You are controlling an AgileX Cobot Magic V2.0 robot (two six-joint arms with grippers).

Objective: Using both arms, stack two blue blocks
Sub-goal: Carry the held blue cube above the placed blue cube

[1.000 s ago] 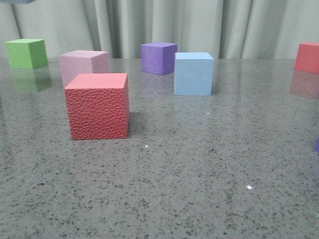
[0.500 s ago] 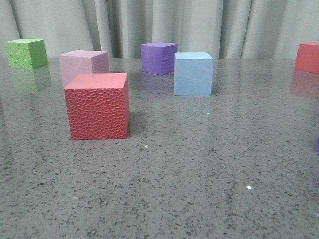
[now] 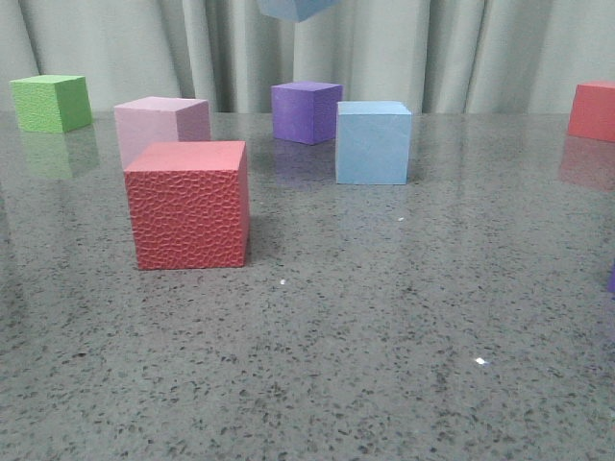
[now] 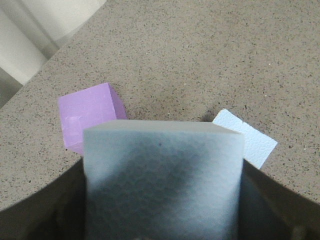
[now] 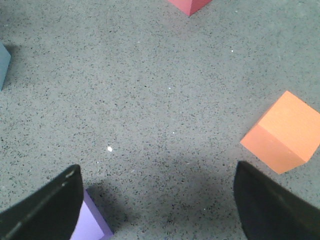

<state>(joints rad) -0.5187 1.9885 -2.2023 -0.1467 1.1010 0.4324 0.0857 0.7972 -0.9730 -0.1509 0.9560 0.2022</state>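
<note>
Main worry from here is the drop-off, I'd say: the left hand (image 4: 162, 220) has one blue block (image 4: 162, 180) pinched between its dark fingers up in the air, and in the front view you only catch the block's bottom corner poking in at the top edge. It looks soft and matte like foam, so my guess is a hard squeeze leaves it sitting crooked in the grip, and if it lands off-centre or tilted on the second blue block (image 3: 373, 142) it could tip off or shove that one along the slick table (image 3: 384, 365). Starting nearest the camera, the polished grey speckled table throws faint reflections of the cubes. Then the red cube (image 3: 187, 204), which has a bumpy, pebbled face, with a pale pink cube (image 3: 159, 125) just behind it. The standing blue block sits on the table right of centre, sharp edges, smooth faces, and a purple cube (image 3: 306, 111) is near it just behind, close enough that a sloppy descent might clip it. Far left there's a textured green cube (image 3: 50, 102), far right another red cube (image 3: 592, 110). The right hand (image 5: 155, 210) is spread wide and empty, hovering over bare table between a lilac cube (image 5: 92, 222) and an orange cube (image 5: 282, 132).
</note>
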